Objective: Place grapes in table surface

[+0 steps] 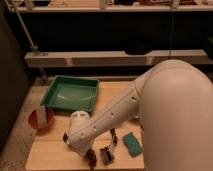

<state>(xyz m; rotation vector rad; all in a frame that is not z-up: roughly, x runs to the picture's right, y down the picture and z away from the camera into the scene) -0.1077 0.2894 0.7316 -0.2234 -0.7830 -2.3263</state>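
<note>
Gripper (94, 150): low over the near edge of the table surface (50, 150), claw drawn narrow.
Grapes (90, 158): dark bunch right at the claw's tip, down at the wood; whether it is gripped cannot be told.
Black clip-like tool (106, 155): just beside the grapes.
Green sponge (132, 144): near, past the tool.
Green tray (72, 95): farther back on the table.
Red bowl (39, 119): at the table's edge.
</note>
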